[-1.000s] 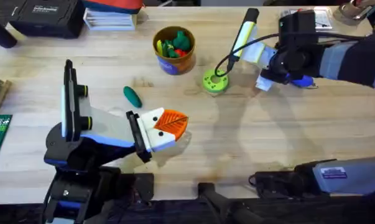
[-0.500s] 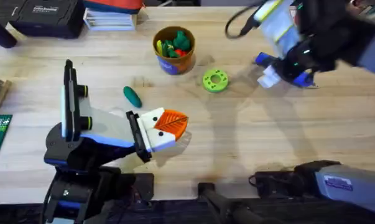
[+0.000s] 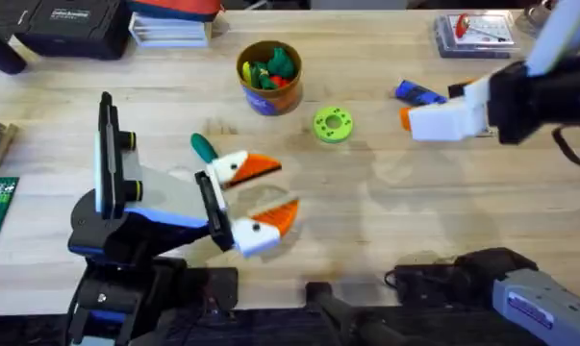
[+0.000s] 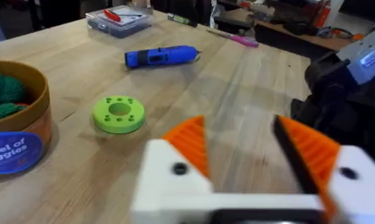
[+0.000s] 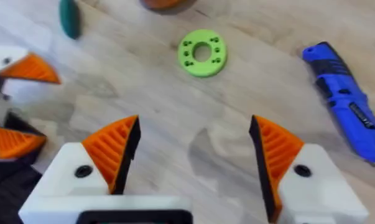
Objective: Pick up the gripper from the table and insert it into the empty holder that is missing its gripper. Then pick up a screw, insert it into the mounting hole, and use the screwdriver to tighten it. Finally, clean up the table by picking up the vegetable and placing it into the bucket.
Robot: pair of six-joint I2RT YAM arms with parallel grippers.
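Gaping wide, empty: 2 pincers, left (image 3: 251, 197) & right (image 5: 190, 152); 1 screwdriver (image 3: 417, 93), 1 vegetable (image 3: 204, 147), 1 bucket (image 3: 268, 77).

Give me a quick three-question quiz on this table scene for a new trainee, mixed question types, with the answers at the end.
1. True or false: the left gripper is shut on the vegetable.
2. Multiple choice: the screwdriver lies
A. inside the bucket
B. flat on the table, near the right gripper
C. between the left gripper's fingers
3. Fill in: the flat round thing with holes between the bucket and the screwdriver is the ____ disc.

Key
1. False: its fingers are spread and hold nothing; the vegetable lies on the table beside them.
2. B
3. lime-green
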